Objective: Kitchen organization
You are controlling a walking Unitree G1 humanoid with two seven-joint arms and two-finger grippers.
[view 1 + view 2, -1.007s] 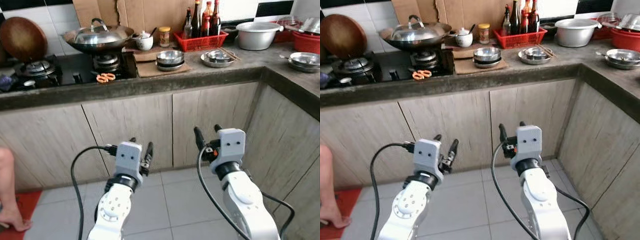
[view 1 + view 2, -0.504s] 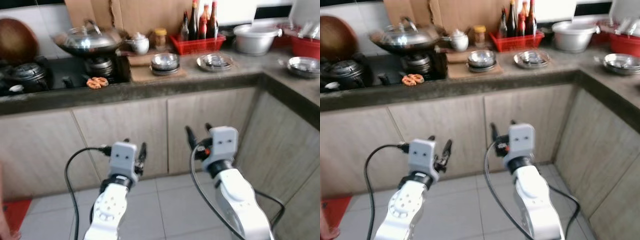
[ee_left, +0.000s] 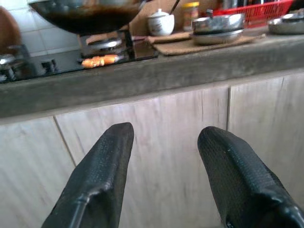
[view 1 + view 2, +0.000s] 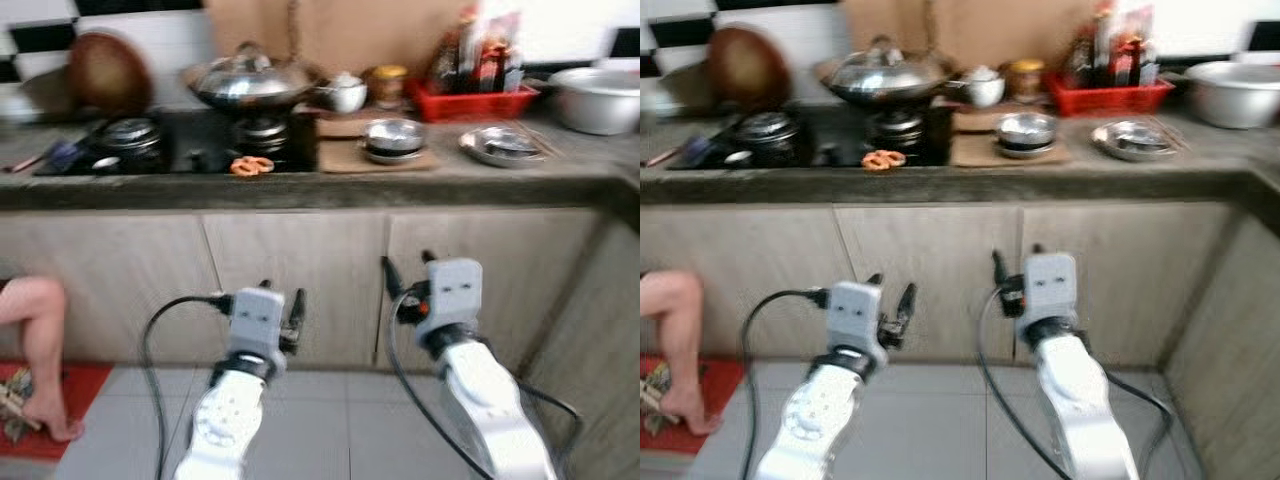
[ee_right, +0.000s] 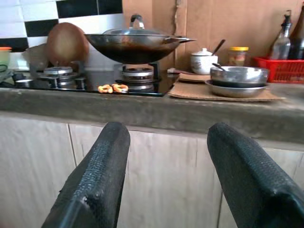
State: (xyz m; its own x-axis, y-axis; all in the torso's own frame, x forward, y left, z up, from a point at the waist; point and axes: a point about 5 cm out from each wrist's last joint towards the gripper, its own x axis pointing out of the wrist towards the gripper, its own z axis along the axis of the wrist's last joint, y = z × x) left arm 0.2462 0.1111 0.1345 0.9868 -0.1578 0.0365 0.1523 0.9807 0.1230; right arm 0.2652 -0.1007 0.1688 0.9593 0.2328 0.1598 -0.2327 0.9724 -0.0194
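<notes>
Both arms are held low in front of the wooden cabinet doors (image 4: 300,280), below the stone counter (image 4: 330,188). My left gripper (image 4: 282,295) is open and holds nothing; in its wrist view the gripper (image 3: 166,133) points at the cabinet front. My right gripper (image 4: 407,265) is open as well, and from its wrist the gripper (image 5: 168,130) faces the counter edge. On the counter stand a lidded wok (image 4: 252,82) on the stove, orange scissors (image 4: 250,166), stacked steel bowls (image 4: 394,138) on a mat and a steel plate (image 4: 505,145).
A red basket of bottles (image 4: 484,95), a white pot (image 4: 345,93) and a big metal basin (image 4: 600,98) line the back of the counter. A person's bare leg (image 4: 40,345) stands on a red mat (image 4: 85,385) at the left. The counter turns a corner at the right.
The camera has swung left, so the whole scene sits further right and the person's leg is back in view. Both grippers stay open in the same pose.
</notes>
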